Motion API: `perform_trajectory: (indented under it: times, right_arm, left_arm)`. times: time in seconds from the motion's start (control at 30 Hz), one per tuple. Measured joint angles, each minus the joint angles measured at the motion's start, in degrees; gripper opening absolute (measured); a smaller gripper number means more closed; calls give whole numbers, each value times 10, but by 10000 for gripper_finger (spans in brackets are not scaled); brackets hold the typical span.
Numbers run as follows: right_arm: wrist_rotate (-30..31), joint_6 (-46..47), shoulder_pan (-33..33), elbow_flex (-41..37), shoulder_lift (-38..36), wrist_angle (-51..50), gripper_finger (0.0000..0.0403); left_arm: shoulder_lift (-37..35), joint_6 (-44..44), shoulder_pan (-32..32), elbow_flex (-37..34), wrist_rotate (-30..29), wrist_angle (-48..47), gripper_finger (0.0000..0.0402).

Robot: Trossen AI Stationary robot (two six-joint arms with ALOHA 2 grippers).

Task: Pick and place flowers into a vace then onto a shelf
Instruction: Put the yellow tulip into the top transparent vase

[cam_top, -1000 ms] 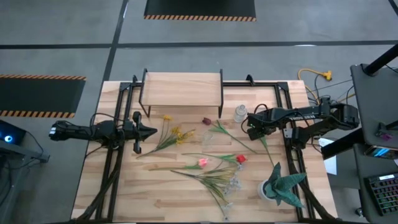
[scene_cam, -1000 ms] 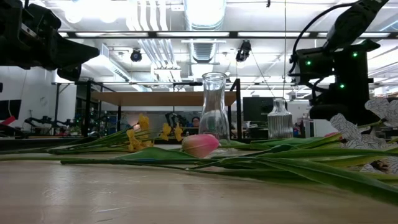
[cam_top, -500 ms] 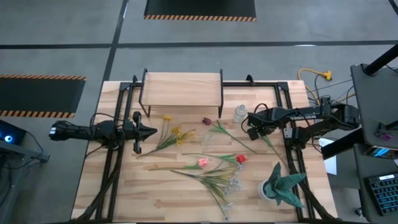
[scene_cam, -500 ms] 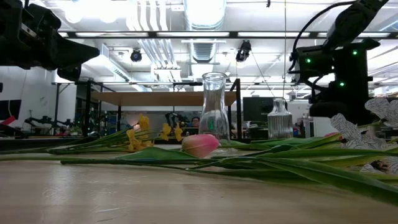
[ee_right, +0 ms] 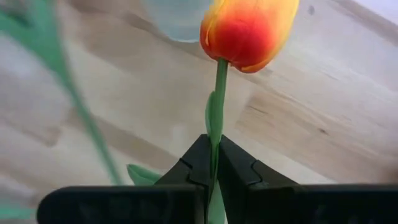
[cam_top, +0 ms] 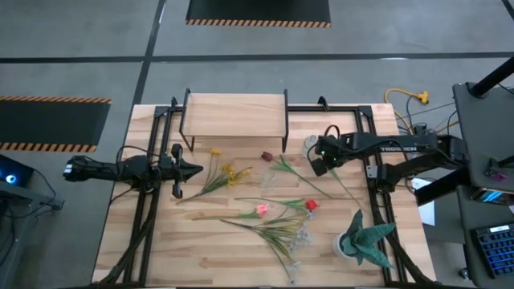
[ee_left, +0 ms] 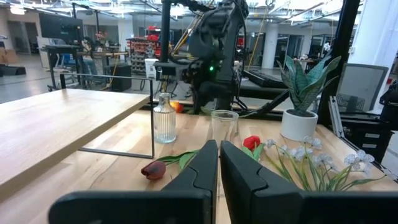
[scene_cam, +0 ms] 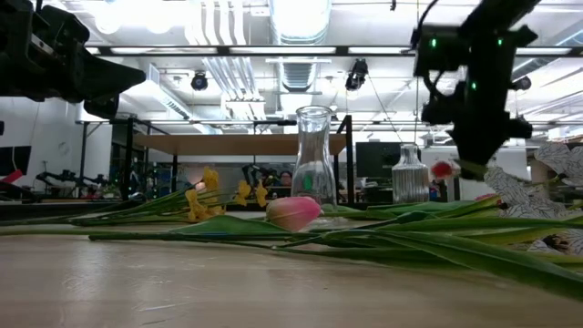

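My right gripper (cam_top: 319,158) is shut on an orange-red tulip (ee_right: 249,28) beside the small ribbed glass bottle (cam_top: 310,145), above the table. A clear glass vase (cam_top: 267,178) stands left of it. Yellow (cam_top: 225,171), maroon (cam_top: 266,156), pink (cam_top: 262,209), red (cam_top: 311,205) and white (cam_top: 299,238) flowers lie flat on the tabletop. The shelf (cam_top: 234,112) stands at the far edge. My left gripper (cam_top: 195,169) is shut and empty, held above the table left of the yellow flowers; it also shows in its wrist view (ee_left: 219,149). My right gripper pinches the tulip's green stem (ee_right: 217,115) between its two fingers, a short way below the blossom. The stem runs across the fingers and the blossom (scene_cam: 444,169) sticks out to their side, clear of the table. The arm comes from the table's right.
A teal spiky-leaved potted plant (cam_top: 361,238) stands at the near right. Black metal frame rails (cam_top: 148,201) run along both sides of the table. The flower stems spread across the table's middle and near part.
My right gripper has risen and gone toward the table's far left, nearer the ribbed bottle, carrying the orange-red tulip with it. The tulip's blossom now hangs in the air beside the bottle.
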Motion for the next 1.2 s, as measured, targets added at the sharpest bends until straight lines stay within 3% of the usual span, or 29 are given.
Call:
perform_trajectory:
  times: [0.27,0.4,0.7,1.2]
  right_arm:
    - [-7,-13,49,23,-65,13,12]
    - [26,-14,89,23,-108,36,12]
    - [236,-77,191,23,-174,115,12]
    - [448,-332,190,23,-189,408,12]
  left_arm:
    - [0,0,0,0,0,0,2]
    - [0,0,0,0,0,0,2]
    - [0,0,0,0,0,1,2]
    - [0,0,0,0,0,1,2]
